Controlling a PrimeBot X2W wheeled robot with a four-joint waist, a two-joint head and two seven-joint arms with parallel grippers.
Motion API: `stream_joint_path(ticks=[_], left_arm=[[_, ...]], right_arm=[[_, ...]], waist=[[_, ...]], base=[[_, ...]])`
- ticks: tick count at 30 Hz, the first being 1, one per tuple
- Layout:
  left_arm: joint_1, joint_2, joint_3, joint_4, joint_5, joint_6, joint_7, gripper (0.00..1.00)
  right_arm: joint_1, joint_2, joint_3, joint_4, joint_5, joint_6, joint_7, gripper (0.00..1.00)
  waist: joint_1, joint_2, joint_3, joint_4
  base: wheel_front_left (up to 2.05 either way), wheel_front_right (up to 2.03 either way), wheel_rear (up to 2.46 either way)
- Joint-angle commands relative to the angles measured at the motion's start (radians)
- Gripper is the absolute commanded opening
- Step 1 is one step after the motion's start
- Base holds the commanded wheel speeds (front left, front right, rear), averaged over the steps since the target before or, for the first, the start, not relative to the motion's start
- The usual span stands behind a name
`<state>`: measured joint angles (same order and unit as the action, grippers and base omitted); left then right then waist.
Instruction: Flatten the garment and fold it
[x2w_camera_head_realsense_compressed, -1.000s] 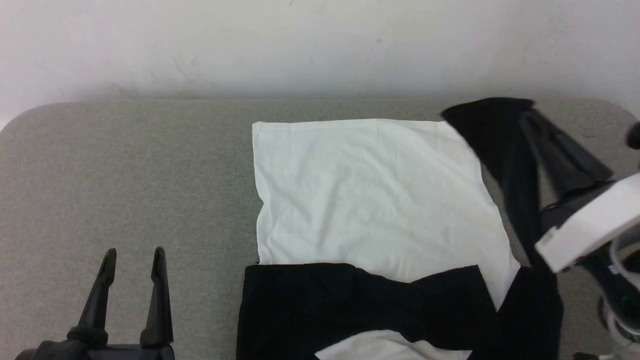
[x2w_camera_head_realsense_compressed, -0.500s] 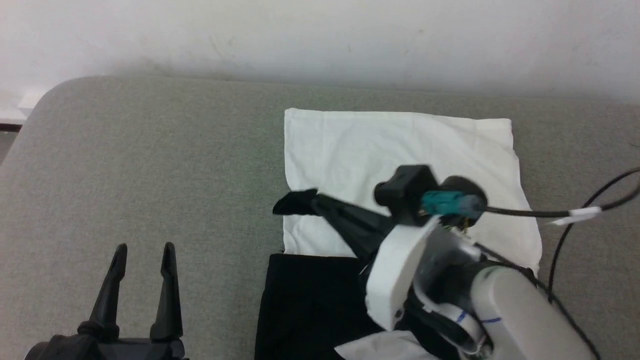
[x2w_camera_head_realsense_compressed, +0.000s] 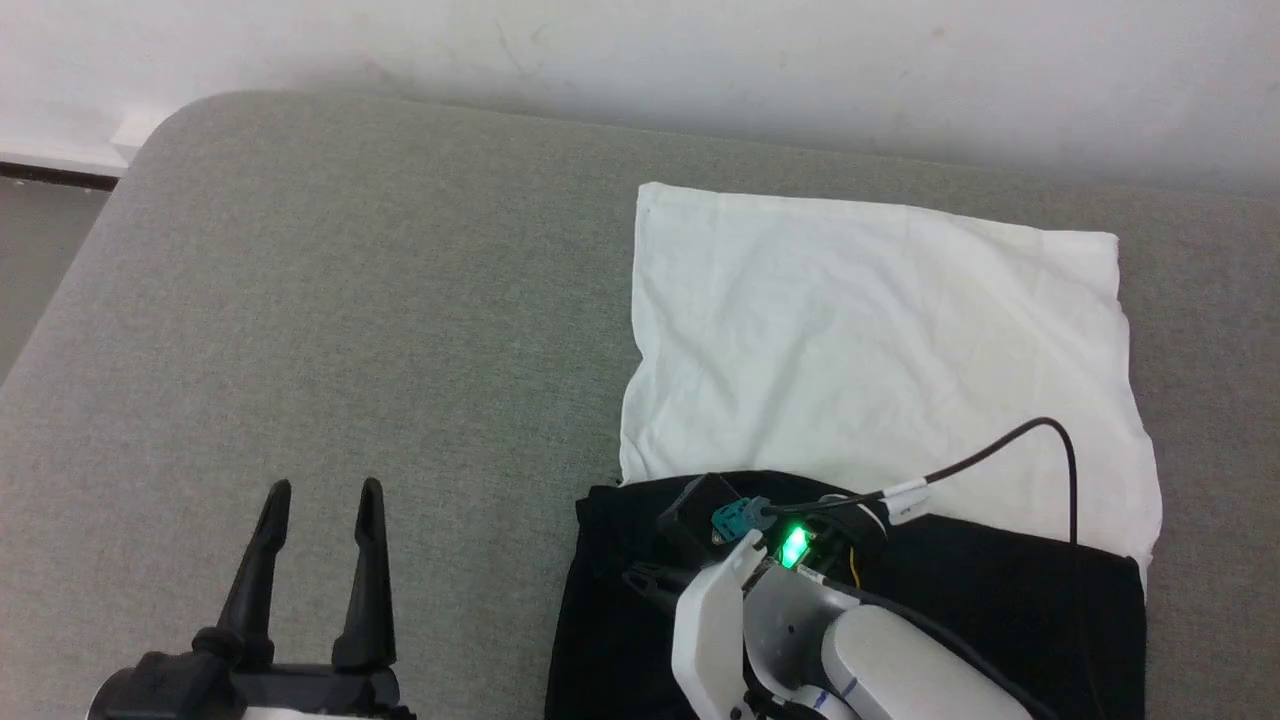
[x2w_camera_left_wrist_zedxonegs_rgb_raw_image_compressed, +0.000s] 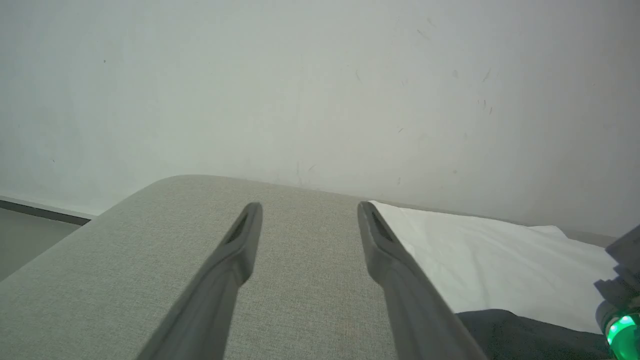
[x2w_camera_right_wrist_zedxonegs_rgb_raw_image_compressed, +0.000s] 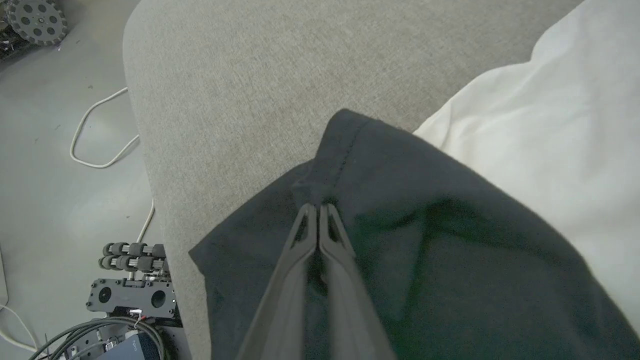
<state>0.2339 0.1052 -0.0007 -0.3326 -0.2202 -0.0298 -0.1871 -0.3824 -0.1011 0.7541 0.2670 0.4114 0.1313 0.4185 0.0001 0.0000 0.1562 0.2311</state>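
A cream-white, black-sleeved shirt (x2w_camera_head_realsense_compressed: 870, 330) lies on a grey fabric table (x2w_camera_head_realsense_compressed: 350, 300). Near the front edge, the right gripper (x2w_camera_right_wrist_zedxonegs_rgb_raw_image_compressed: 313, 207), fingers pressed together, pinches its black sleeve (x2w_camera_right_wrist_zedxonegs_rgb_raw_image_compressed: 425, 240). The left gripper (x2w_camera_head_realsense_compressed: 320, 490) stands wide and empty.

Grey fabric top (x2w_camera_head_realsense_compressed: 350, 300) — table, perhaps — under garment (x2w_camera_head_realsense_compressed: 860, 340)

Garment (x2w_camera_head_realsense_compressed: 880, 330): cream-white body, black sleeves. Tabletop (x2w_camera_head_realsense_compressed: 350, 300): plain grey weave. Left fingers (x2w_camera_head_realsense_compressed: 368, 570): black, perhaps dark grey.

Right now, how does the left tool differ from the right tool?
The left tool stands open; the right tool is shut, pinching the black sleeve of the garment. The left tool is over bare grey cushion; the right tool over the garment. Both have two long dark fingers.
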Motion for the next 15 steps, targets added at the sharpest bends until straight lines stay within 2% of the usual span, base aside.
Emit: stream_joint_path(ticks=[1, 3, 4, 6, 7, 11, 15], left_arm=[[-0.022, -0.001, -0.007, 0.008, -0.001, 0.002, -0.007, 1.0], [-0.027, 0.0, -0.013, 0.014, 0.0, 0.001, -0.005, 1.0], [-0.029, 0.001, -0.015, 0.017, 0.001, 0.0, -0.004, 1.0], [-0.027, 0.003, -0.017, 0.021, 0.001, 0.001, -0.003, 1.0], [-0.025, 0.004, -0.018, 0.022, 0.001, 0.001, -0.002, 1.0], [-0.014, 0.009, -0.022, 0.019, 0.0, 0.0, 0.005, 1.0], [-0.003, 0.015, -0.02, 0.002, -0.003, 0.002, 0.01, 1.0]], right_arm=[[-0.013, 0.009, 0.003, 0.039, -0.012, -0.001, -0.016, 0.0], [-0.02, 0.017, 0.009, 0.086, -0.016, -0.001, -0.033, 0.0], [-0.024, 0.021, 0.013, 0.103, -0.015, -0.001, -0.041, 0.04], [-0.028, 0.029, 0.017, 0.124, 0.0, -0.001, -0.047, 0.56], [-0.029, 0.033, 0.014, 0.125, 0.015, -0.001, -0.048, 1.0], [-0.019, 0.041, -0.044, 0.062, 0.102, -0.001, -0.062, 1.0], [0.02, -0.002, -0.191, -0.075, 0.125, -0.001, -0.09, 1.0]], waist=[[-0.0001, 0.0, 0.0, 0.015], [-0.0001, 0.0, -0.005, 0.021], [-0.0001, 0.0, -0.009, 0.021], [-0.0001, 0.0, -0.019, 0.017], [-0.0001, 0.0, -0.025, 0.012], [-0.0001, 0.0, -0.045, -0.014], [-0.0001, 0.0, -0.059, -0.055]], base=[[0.0, 0.0, 0.0], [0.0, 0.0, 0.0], [0.0, 0.0, 0.0], [0.0, 0.0, 0.0], [0.0, 0.0, 0.0], [0.0, 0.0, 0.0], [0.0, 0.0, 0.0]])
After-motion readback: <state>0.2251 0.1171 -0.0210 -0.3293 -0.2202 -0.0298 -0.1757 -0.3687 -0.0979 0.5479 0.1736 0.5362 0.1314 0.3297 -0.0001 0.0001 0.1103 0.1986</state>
